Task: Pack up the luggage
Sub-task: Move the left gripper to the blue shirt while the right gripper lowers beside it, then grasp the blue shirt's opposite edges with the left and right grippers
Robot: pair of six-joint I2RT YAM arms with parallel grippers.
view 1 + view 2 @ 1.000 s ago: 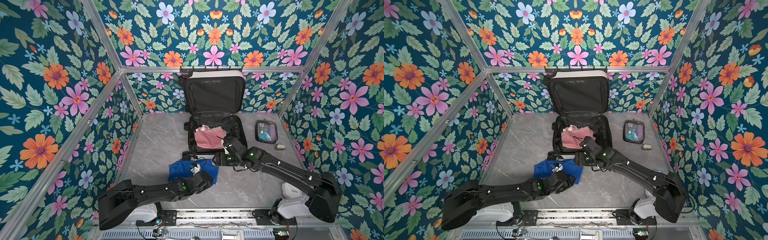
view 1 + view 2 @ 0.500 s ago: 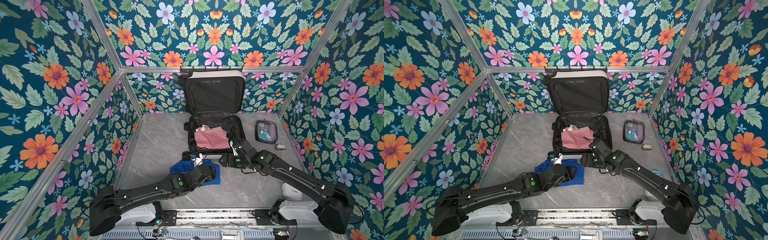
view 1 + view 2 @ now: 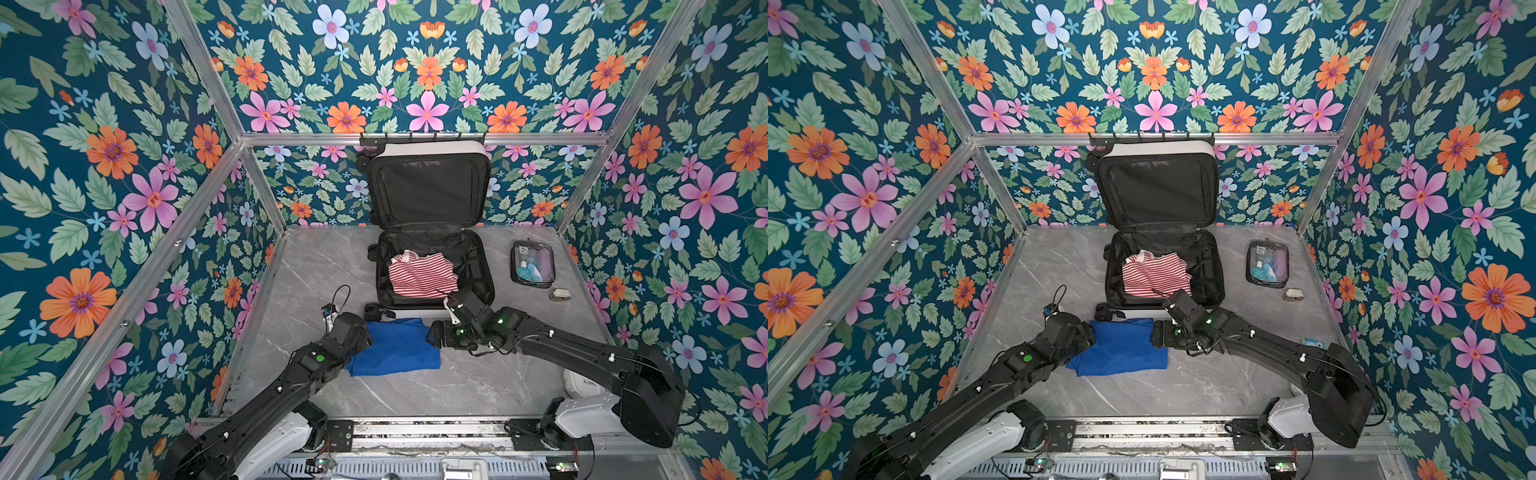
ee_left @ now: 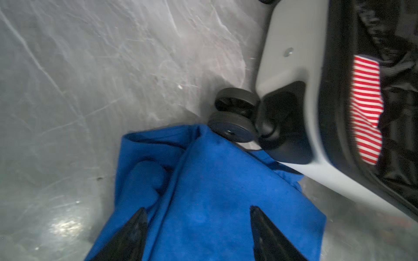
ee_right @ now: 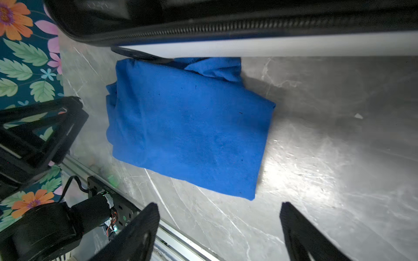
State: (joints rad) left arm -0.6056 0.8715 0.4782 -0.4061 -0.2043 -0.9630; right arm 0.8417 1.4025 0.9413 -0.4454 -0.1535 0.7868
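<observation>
Both arms have moved. The right gripper [image 5: 219, 205] was higher up in front of the luggage [image 3: 428, 191], and now it has come down a little. It sits low, just in front of the middle of the luggage's front wall, by the blue cloth's right edge. The left gripper [image 4: 197, 209] has slid over toward the luggage's front left corner.

The white luggage lies open at the back of the grey table [image 3: 324, 266], with its lid standing up against the flower wall. Inside the bottom half is the red and white striped shirt, a bit bunched up. The rest of the black inside is bare.

A folded blue cloth [image 3: 395, 347] lies on the table in front of the luggage. Its far edge touches the luggage's white front wall and one black wheel [image 4: 233, 119].

The left jaws are wide apart over the blue cloth's edge. The right jaws are wide apart too, with only table between them.

To the right of the luggage lies a clear pouch [image 3: 532, 264] with a black edge. It holds blue-green and purple things. A small white thing [image 3: 560, 295] lies just beside it.
</observation>
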